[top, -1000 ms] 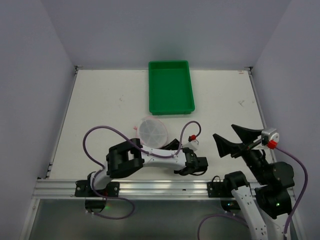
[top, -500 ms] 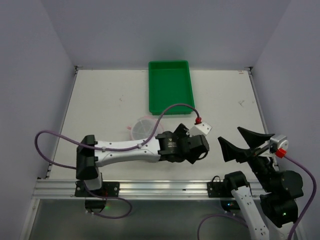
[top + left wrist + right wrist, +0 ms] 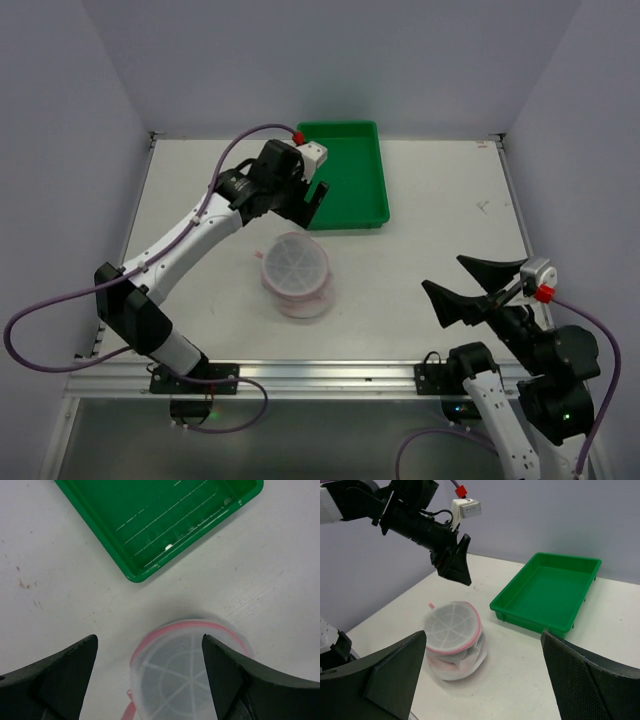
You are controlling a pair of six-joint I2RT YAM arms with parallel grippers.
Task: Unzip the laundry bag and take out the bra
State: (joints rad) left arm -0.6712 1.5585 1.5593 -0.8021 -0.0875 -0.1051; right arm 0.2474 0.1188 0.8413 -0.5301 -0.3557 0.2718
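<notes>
The laundry bag lies on the table, near the close end of the green tray, looking zipped shut. Our left gripper hovers above it, jaws wide apart; our right gripper, equally spread, hangs well off. We should pin the bag with one, then draw the pull along the pink trim.

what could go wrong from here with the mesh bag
1. Nothing pins the laundry bag: the right gripper sits open far off, so a zipper pull may just drag the bag.
2. The open left gripper hangs near the green tray corner and could clip its rim on the way down.
</notes>
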